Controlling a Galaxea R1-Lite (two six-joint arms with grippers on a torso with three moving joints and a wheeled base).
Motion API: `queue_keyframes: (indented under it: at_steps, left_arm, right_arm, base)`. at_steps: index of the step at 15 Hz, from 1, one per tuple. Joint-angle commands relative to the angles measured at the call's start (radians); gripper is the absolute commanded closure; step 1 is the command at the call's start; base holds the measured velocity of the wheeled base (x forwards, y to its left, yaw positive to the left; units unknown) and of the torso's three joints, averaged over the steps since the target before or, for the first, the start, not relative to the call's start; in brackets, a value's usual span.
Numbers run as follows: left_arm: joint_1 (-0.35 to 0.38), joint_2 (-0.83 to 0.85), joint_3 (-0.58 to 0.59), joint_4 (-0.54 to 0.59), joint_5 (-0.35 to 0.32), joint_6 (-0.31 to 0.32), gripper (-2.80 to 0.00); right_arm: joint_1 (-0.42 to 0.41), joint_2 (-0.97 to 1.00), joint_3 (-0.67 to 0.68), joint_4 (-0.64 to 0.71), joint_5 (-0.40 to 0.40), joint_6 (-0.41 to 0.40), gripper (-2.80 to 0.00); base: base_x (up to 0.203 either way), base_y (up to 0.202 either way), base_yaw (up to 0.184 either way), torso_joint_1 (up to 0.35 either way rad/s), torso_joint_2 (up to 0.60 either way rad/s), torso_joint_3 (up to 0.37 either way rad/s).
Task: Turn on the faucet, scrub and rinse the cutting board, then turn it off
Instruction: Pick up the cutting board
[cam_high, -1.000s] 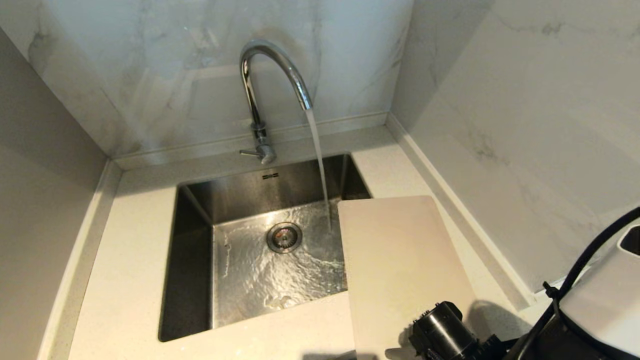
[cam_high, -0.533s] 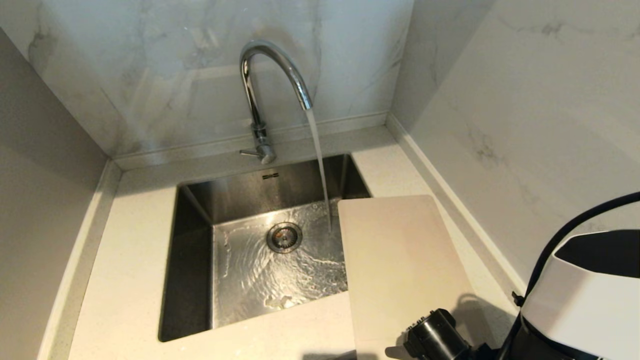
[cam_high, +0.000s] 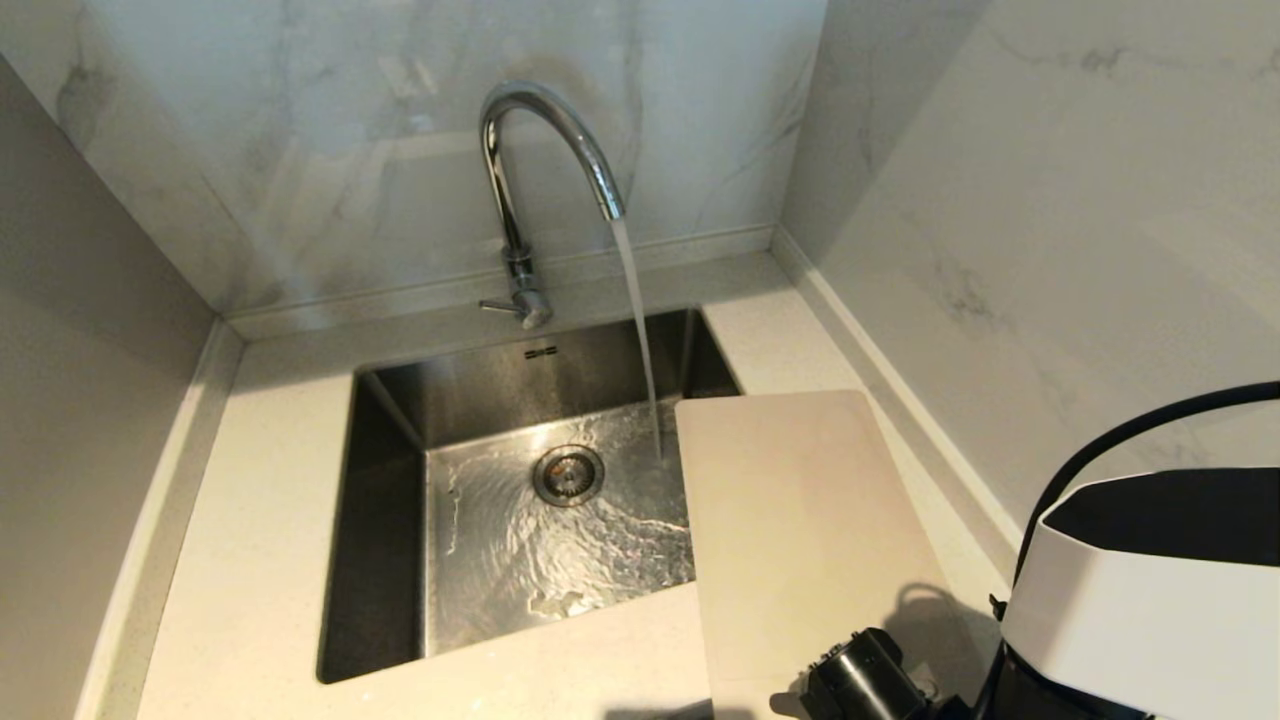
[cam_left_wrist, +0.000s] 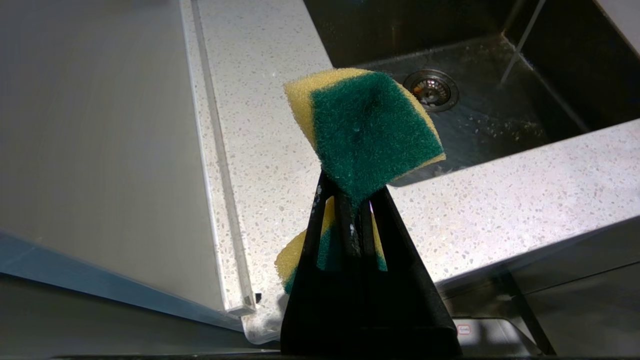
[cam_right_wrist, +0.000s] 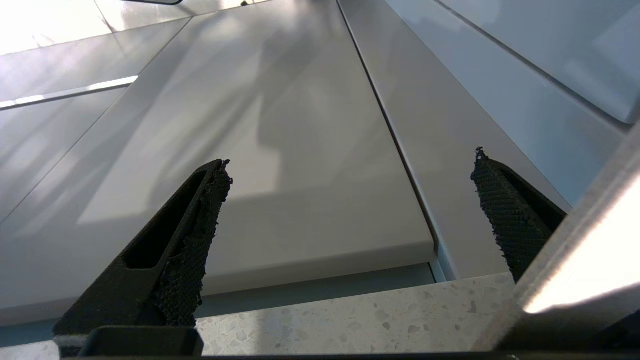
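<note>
Head view, sink holding running water, drain

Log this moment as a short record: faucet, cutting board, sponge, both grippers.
faucet: running, stream falling into the sink
cutting board: flat on the counter, one edge overhanging the sink, dry side of the stream
sponge: yellow and green, pinched in the left gripper
right gripper: fingers wide open, empty
</note>
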Motion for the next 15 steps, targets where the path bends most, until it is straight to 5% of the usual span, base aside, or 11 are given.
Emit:
queue_keyframes:
  at_steps: [1, 10, 11, 12, 15]
  left_arm:
    - [0.0, -0.001, 0.0, -0.001, 0.001, -0.002, 0.0]
    - [0.0, -0.001, 0.0, -0.001, 0.001, 0.0, 0.0]
    - [0.0, -0.001, 0.0, -0.001, 0.001, -0.001, 0.0]
    - [0.0, -0.001, 0.0, -0.001, 0.001, 0.0, 0.0]
    - [0.0, -0.001, 0.0, -0.001, 0.001, 0.0, 0.0]
  right_arm:
    - [0.0, 0.02, -0.005, -0.001, 0.001, -0.014, -2.8]
    - [0.0, 0.032, -0.012, -0.002, 0.001, -0.017, -2.8]
    - [-0.002, 0.032, -0.013, -0.002, 0.0, -0.017, -0.43]
    - [-0.002, 0.03, -0.013, -0.001, 0.0, -0.02, 0.0]
    - [-0.002, 0.027, -0.013, -0.001, -0.016, -0.03, 0.0]
  base:
    - [0.0, 0.0, 0.0, 0.0, 0.0, 0.0]
    - [0.0, 0.0, 0.0, 0.0, 0.0, 0.0]
    - [0.0, 0.0, 0.0, 0.0, 0.0, 0.0]
    - [0.0, 0.0, 0.0, 0.0, 0.0, 0.0]
    - [0.0, 0.0, 0.0, 0.0, 0.0, 0.0]
